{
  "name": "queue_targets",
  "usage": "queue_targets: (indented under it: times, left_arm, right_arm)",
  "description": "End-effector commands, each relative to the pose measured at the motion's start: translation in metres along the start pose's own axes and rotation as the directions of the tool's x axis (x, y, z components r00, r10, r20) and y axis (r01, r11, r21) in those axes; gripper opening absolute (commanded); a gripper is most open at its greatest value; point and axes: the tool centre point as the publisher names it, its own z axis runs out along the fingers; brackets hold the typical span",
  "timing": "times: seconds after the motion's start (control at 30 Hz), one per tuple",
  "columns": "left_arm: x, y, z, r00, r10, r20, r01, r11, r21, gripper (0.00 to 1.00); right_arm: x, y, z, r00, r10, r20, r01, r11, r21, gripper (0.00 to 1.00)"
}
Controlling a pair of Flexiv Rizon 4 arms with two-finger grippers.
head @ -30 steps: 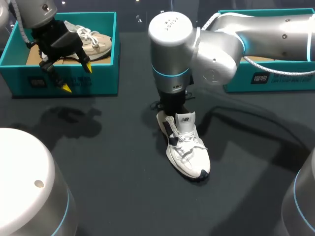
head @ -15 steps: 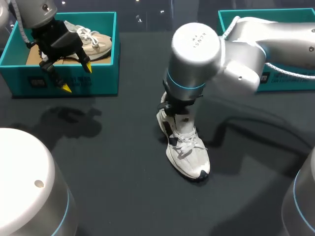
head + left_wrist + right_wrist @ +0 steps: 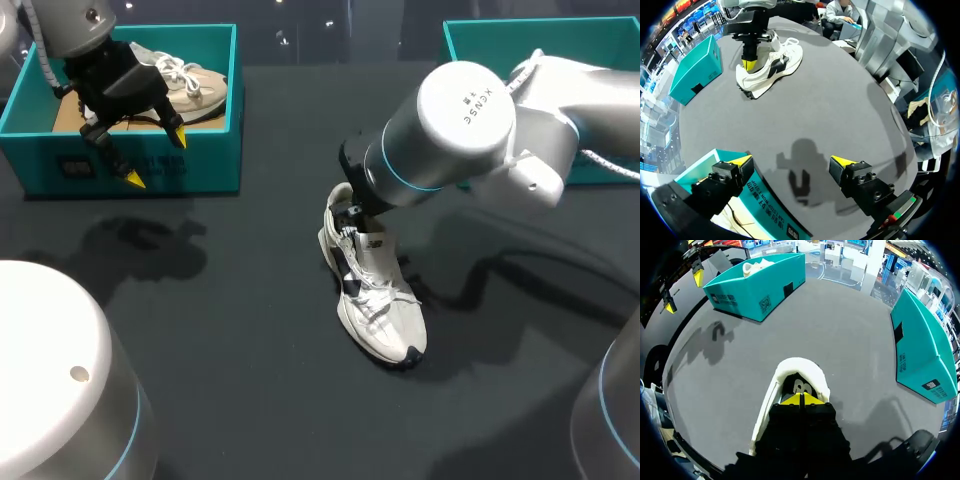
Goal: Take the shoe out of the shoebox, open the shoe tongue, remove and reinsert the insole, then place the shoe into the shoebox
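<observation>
A white shoe (image 3: 378, 305) lies on the dark table's middle, toe toward the front. My right gripper (image 3: 352, 216) sits at its heel end, shut, its tips (image 3: 801, 400) pressed together inside the shoe's (image 3: 771, 390) opening, right by the tongue. Nothing shows between the tips. Off at the back left, my left gripper (image 3: 155, 158) hangs open and empty over the front wall of the left teal shoebox (image 3: 200, 160). In the left wrist view the left gripper (image 3: 792, 161) is far from the shoe (image 3: 771, 67) and the right gripper (image 3: 749, 62).
A beige shoe (image 3: 188, 85) lies in the left shoebox. A second teal shoebox (image 3: 500, 35) stands at the back right, also seen as the box (image 3: 920, 350) beside my right gripper. My right arm's elbow (image 3: 465, 125) hangs at the back right.
My right arm's wrist has swung rightward and tilted over the shoe, its shut gripper staying at the shoe's opening. The tongue leans lower. The left arm has not moved.
</observation>
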Motion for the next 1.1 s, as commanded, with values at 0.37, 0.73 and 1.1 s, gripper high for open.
queue_targets:
  times: [0.37,0.73,1.1]
  left_arm:
    - [0.0,0.0,0.0,1.0,0.001,-0.001,-0.001,1.0,-0.001,1.0]
    - [0.0,0.0,0.0,1.0,0.001,-0.001,-0.001,1.0,-0.001,1.0]
    - [0.0,0.0,0.0,1.0,0.001,-0.001,-0.001,1.0,-0.001,1.0]
  right_arm:
    - [0.01,0.02,0.043,0.999,-0.023,0.039,0.019,0.996,0.091,0.0]
    - [0.008,-0.031,0.081,0.998,0.066,-0.016,-0.059,0.961,0.271,0.0]
    - [0.021,-0.096,0.076,0.988,0.155,0.001,-0.139,0.879,0.456,0.0]
